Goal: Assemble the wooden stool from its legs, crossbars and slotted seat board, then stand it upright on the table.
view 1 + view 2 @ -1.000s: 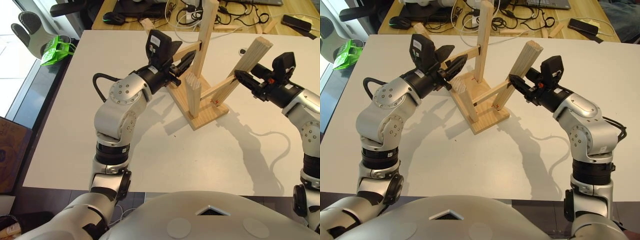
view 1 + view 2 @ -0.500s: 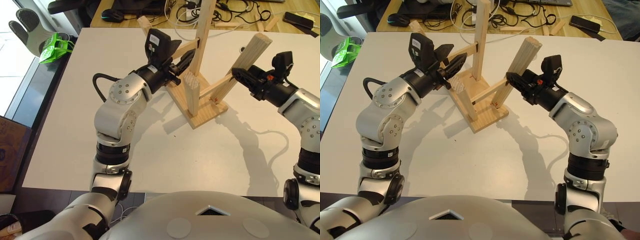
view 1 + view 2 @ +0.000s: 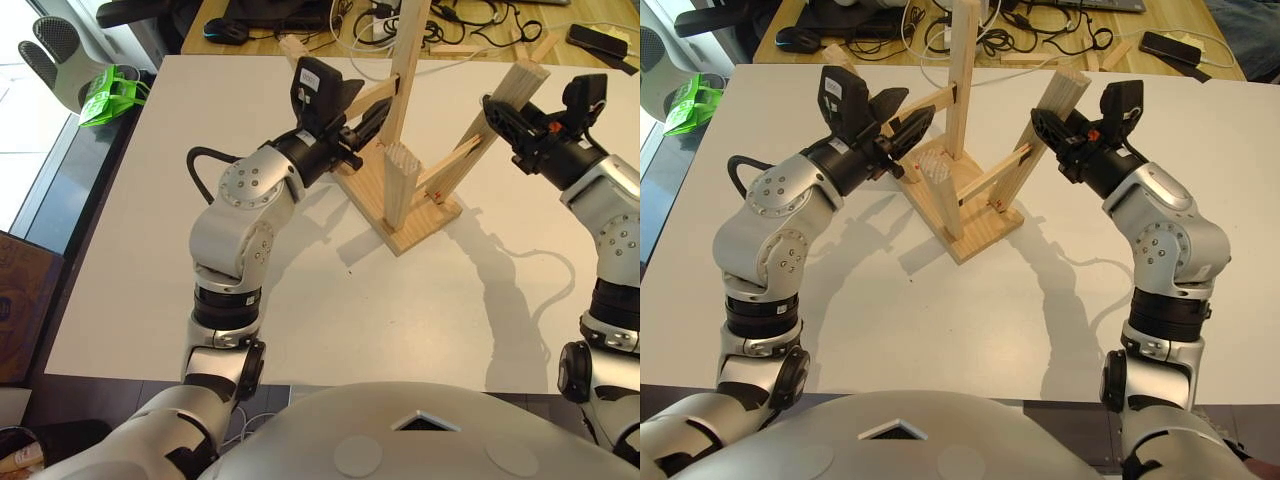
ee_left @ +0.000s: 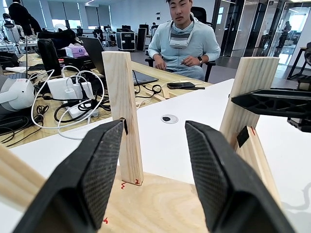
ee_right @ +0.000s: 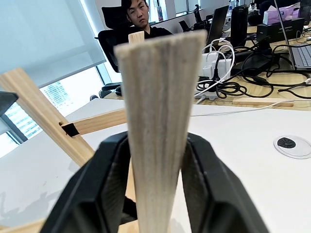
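Note:
The stool stands upside down, its seat board (image 3: 425, 228) flat on the white table. One tall leg (image 3: 408, 50) rises from it, with a shorter leg (image 3: 398, 185) in front. On the right a leg (image 3: 522, 82) leans outward, joined to the front leg by a crossbar (image 3: 452, 163). My right gripper (image 3: 500, 108) is shut on this leaning leg (image 5: 158, 107) near its top. My left gripper (image 3: 362, 112) is open beside the left crossbar (image 3: 378, 93), fingers (image 4: 92, 179) partway apart with nothing gripped. Another leg (image 3: 288, 45) leans out leftward behind it.
A wooden desk (image 3: 220, 25) behind the table carries cables, a mouse, a phone (image 3: 600, 40) and loose wood strips. A cable grommet (image 4: 169, 118) sits in the tabletop. A green bag (image 3: 112, 95) lies off the table's left edge. Bare tabletop (image 3: 350, 310) lies in front.
My right gripper has moved up and to the right along the leaning leg, which now stands steeper. The seat board and front leg shifted right. The left arm has not moved.

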Robot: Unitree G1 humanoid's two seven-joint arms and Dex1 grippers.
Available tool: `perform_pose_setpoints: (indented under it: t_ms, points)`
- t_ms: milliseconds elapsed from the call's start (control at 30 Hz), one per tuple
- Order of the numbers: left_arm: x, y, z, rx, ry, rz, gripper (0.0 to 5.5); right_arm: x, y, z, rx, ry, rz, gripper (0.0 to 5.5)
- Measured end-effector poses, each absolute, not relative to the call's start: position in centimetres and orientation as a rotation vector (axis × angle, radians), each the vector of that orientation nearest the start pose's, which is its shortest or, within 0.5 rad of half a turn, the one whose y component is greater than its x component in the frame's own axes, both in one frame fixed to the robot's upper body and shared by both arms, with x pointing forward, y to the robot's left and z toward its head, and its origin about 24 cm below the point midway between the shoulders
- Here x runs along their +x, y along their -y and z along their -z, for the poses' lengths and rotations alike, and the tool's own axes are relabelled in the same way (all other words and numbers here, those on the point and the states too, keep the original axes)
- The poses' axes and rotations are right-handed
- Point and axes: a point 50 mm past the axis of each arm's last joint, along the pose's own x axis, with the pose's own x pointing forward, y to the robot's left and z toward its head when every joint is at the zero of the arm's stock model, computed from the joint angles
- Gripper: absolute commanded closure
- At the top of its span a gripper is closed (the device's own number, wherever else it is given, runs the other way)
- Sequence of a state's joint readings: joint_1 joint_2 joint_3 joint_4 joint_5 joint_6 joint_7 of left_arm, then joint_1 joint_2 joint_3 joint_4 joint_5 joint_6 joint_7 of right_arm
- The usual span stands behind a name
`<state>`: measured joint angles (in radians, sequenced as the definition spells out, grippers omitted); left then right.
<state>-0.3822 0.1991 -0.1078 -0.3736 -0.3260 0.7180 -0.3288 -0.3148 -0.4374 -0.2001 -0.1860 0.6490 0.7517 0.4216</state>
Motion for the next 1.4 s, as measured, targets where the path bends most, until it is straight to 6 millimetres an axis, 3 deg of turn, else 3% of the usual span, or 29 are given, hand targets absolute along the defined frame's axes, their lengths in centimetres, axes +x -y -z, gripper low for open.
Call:
perform_pose_setpoints:
  t_ms: [133,300,433,533,833,933,1233,1333,1400]
  points:
    - [28.2,-9.8,-16.0,-0.005,-0.006,0.662,3.16,28.4,19.9,-13.8,0.215,-0.146,-0.541,4.44]
    - [26.5,-11.2,-18.7,-0.051,0.081,0.797,3.16,28.3,19.8,-13.8,0.218,-0.144,-0.542,4.44]
    - [25.9,-13.2,-17.0,0.044,-0.03,0.819,3.16,28.2,19.7,-13.8,0.222,-0.138,-0.541,4.44]
    - [25.0,-13.3,-16.1,0.052,-0.099,0.919,3.16,28.2,19.5,-13.7,0.229,-0.133,-0.541,4.45]
    - [24.4,-13.4,-14.8,0.149,-0.155,0.95,1.95,28.2,19.5,-13.7,0.229,-0.13,-0.533,4.45]
    - [23.5,-12.9,-14.0,0.174,-0.192,1.043,1.58,28.2,19.3,-13.6,0.235,-0.129,-0.53,4.46]
    - [23.2,-11.5,-14.5,0.113,-0.141,1.094,0.2,28.1,19.3,-13.6,0.233,-0.128,-0.529,4.46]
    - [23.2,-10.9,-14.9,0.083,-0.111,1.084,0.1,28.0,19.3,-13.6,0.233,-0.128,-0.529,4.46]
    - [23.4,-10.6,-14.9,0.068,-0.1,1.057,0.42,28.0,19.3,-13.6,0.233,-0.128,-0.529,4.46]
